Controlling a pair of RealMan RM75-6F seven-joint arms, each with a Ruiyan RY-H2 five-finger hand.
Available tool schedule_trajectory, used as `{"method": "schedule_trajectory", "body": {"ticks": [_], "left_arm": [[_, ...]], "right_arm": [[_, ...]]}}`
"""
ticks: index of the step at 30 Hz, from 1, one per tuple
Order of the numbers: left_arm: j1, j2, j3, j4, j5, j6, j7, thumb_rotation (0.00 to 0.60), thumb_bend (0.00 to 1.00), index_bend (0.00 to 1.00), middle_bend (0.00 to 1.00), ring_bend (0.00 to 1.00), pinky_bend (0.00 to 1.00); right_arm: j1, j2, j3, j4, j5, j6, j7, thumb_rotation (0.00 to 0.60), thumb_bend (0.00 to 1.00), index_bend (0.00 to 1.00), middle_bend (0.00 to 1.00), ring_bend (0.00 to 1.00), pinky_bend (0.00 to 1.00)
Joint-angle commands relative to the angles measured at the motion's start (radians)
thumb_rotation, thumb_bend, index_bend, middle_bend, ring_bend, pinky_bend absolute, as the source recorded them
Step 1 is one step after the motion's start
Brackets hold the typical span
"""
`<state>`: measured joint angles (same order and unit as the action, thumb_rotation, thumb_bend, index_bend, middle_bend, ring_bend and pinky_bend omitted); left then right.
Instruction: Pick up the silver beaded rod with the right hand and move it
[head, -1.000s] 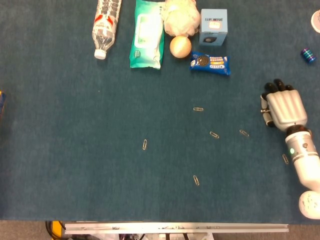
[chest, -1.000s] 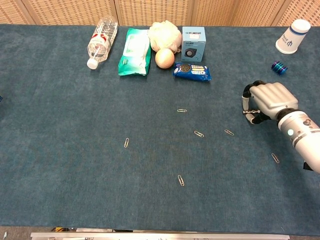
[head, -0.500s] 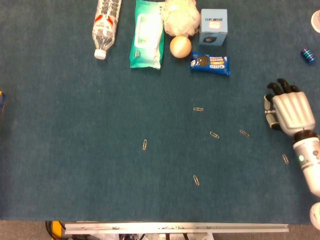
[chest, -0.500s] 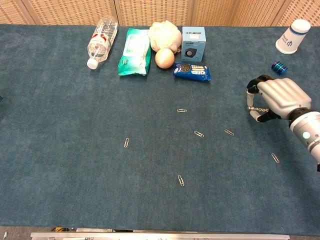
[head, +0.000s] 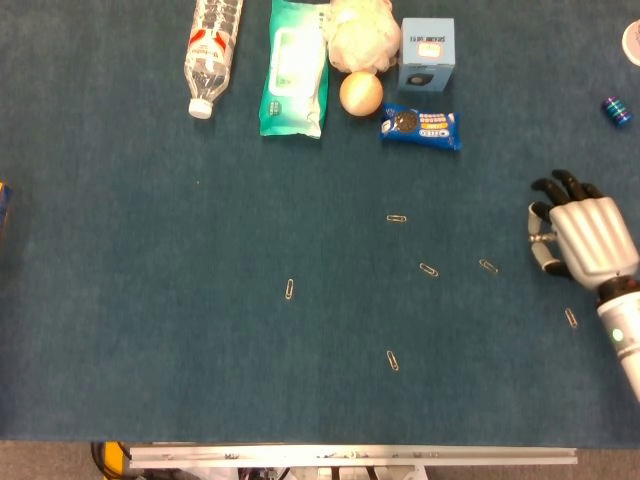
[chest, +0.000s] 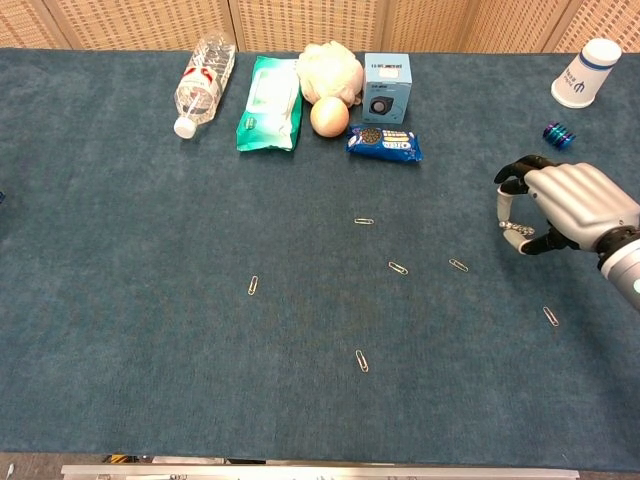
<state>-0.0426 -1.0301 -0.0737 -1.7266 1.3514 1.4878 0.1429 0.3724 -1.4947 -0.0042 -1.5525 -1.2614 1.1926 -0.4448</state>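
Note:
My right hand (head: 585, 236) (chest: 568, 202) hovers over the right side of the blue cloth, back upward and fingers curled. A short silver beaded rod (chest: 517, 229) (head: 541, 238) shows between its thumb and fingertips, pinched there. Most of the rod is visible; its end shows short of the palm. My left hand appears in neither view.
Along the far edge lie a water bottle (head: 212, 48), a green wipes pack (head: 296, 70), a white puff (head: 362, 32), a round orange ball (head: 361, 93), a blue box (head: 427, 54) and a cookie packet (head: 421, 125). Several paper clips (head: 429, 269) are scattered mid-table. A blue beaded cylinder (chest: 558, 134) and paper cup (chest: 586, 72) stand far right.
My right hand has drifted to the right and slightly nearer, keeping the beaded rod in its fingers. Nothing else has moved.

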Motion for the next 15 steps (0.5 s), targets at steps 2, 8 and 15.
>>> {"method": "schedule_trajectory", "body": {"ticks": [2, 8, 15], "left_arm": [[0.0, 0.0, -0.002, 0.0, -0.003, 0.001, -0.001, 0.6, 0.42, 0.35, 0.35, 0.25, 0.41], [0.0, 0.0, -0.003, 0.001, -0.005, 0.001, -0.001, 0.6, 0.42, 0.35, 0.35, 0.25, 0.41], [0.002, 0.001, -0.007, -0.002, -0.014, 0.003, -0.001, 0.6, 0.42, 0.35, 0.35, 0.25, 0.41]], "right_arm": [[-0.012, 0.031, -0.023, -0.023, -0.052, -0.003, 0.065, 0.6, 0.35, 0.57, 0.24, 0.12, 0.27], [-0.025, 0.071, -0.058, -0.048, -0.126, -0.008, 0.148, 0.6, 0.35, 0.57, 0.24, 0.12, 0.27], [-0.043, 0.108, -0.096, -0.061, -0.197, -0.004, 0.217, 0.6, 0.35, 0.57, 0.24, 0.12, 0.27]]}}
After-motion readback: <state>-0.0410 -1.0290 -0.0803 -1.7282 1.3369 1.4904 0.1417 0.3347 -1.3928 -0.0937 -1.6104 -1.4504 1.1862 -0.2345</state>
